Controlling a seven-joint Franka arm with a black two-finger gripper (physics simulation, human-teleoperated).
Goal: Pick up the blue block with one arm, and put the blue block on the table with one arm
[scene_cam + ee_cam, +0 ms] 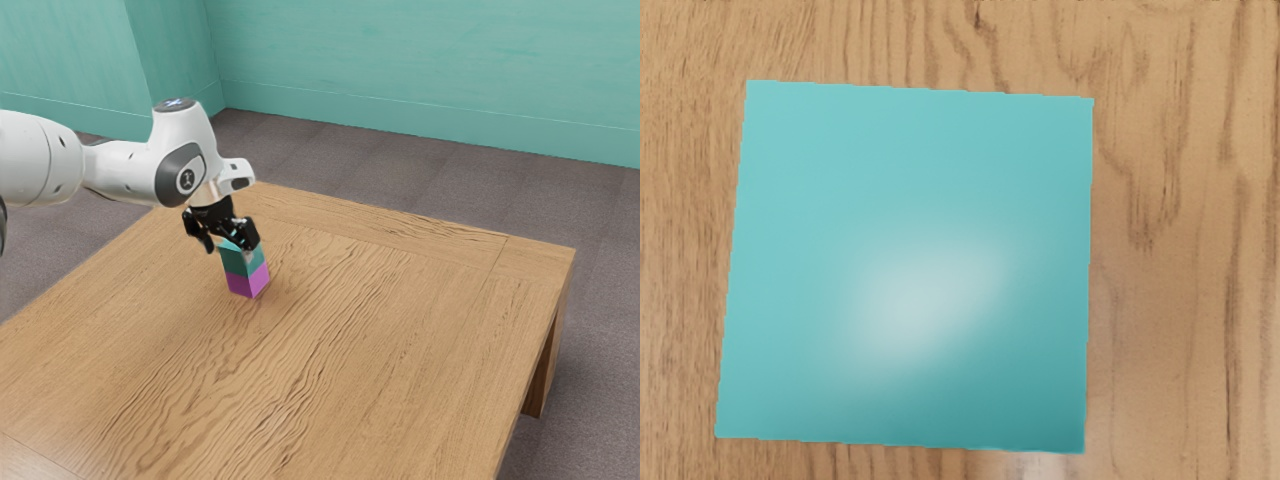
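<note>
Exterior view, left to right: Franka arm [125, 170] comes in from the left, wrist bent so the hand [231, 247] points down. Fingers are spread, nothing clamped. The finger toward the exterior view's left [206, 242] stands clear of the stack, with a visible gap; the other one [251, 236] overlaps the top of it in that view, so can't confirm contact on that side.

Next, the stack: blue block [243, 261], rendering more teal than blue, sits on the magenta block [248, 282], which stands on the desk [400, 350]. Bare wood runs on to the exterior view's right.

Key relation: blue block is right below the hand, top face close to fingertip level. Wrist view agrees: that face looks straight up at the camera, roughly square, so no long axis to line up with. Only one arm here, so no choice of side.

My read: pick not done, this is the end of the approach. Next move should be a short drop so the fingers straddle the blue block only, then close. Go too deep and they'd catch the magenta block too; a sideways push would topple the stack. After that, lift clear before shifting over to bare desk and setting down flat.
</note>
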